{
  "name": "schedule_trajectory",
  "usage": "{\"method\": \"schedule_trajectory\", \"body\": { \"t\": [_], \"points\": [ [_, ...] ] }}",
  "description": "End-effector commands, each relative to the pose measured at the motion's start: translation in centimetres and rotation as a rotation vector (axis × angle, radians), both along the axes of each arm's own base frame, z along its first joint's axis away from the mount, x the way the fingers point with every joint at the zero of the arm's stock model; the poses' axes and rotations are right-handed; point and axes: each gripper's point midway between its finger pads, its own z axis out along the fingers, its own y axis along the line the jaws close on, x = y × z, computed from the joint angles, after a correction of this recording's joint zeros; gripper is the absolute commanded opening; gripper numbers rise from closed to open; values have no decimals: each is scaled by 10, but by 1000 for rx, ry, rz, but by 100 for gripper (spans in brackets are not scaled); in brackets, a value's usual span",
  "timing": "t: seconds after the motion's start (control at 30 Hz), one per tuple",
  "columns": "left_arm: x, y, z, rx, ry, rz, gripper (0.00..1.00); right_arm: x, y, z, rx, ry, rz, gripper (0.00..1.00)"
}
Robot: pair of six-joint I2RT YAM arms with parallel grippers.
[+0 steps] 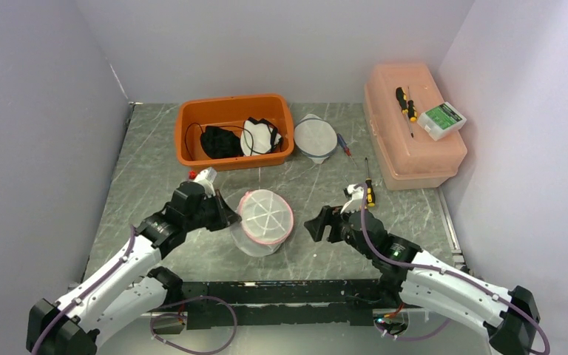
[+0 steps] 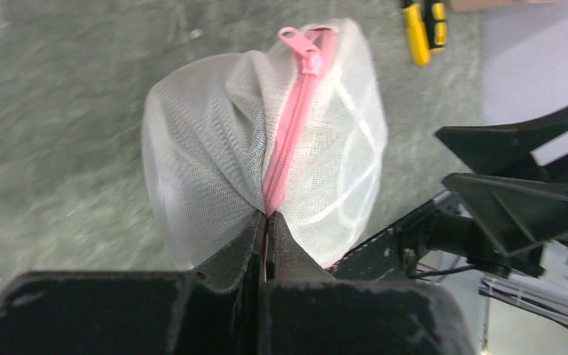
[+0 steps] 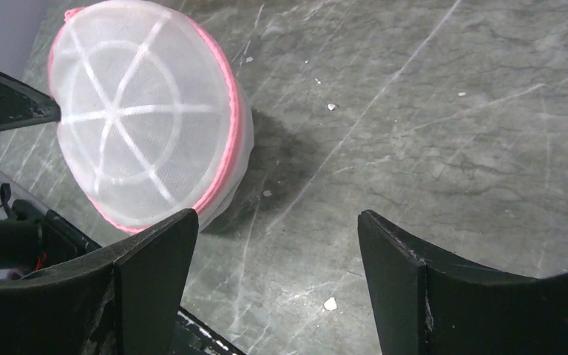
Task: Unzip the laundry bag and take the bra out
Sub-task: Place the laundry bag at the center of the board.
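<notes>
The left gripper (image 2: 267, 222) is clenching the mesh laundry bag (image 1: 265, 220) at one end of its pink zipper (image 2: 290, 133), near the middle of the near edge of the table (image 1: 155, 177). The zipper is running straight away from that gripper, its pull (image 2: 296, 38) lying at the far end. The right gripper (image 3: 275, 218), released and empty, is hovering nearby, likelier to reach it.
</notes>
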Motion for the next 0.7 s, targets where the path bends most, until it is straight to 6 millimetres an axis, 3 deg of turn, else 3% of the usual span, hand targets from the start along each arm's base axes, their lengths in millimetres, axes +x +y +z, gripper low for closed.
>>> {"method": "schedule_trajectory", "body": {
  "t": [0.0,0.13,0.3,0.33,0.37,0.4,0.47,0.67],
  "points": [
    [-12,30,-18,134,74,84,3,2,22,26,80,-56,69,83],
    [-24,46,-29,187,140,136,3,-3,34,19,88,-13,124,84],
    [-28,44,-19,133,122,151,4,-12,54,19,148,20,213,84],
    [-27,44,-14,124,110,153,9,-14,59,21,162,25,235,84],
    [-27,44,-9,118,98,154,23,-18,63,23,174,34,263,84],
    [-27,44,-3,113,86,151,47,-20,67,25,184,37,283,84],
    [-27,46,11,109,61,147,67,-22,71,28,196,46,306,84],
    [-13,50,61,132,-81,137,85,-33,81,32,224,85,378,84]
  ]
}}
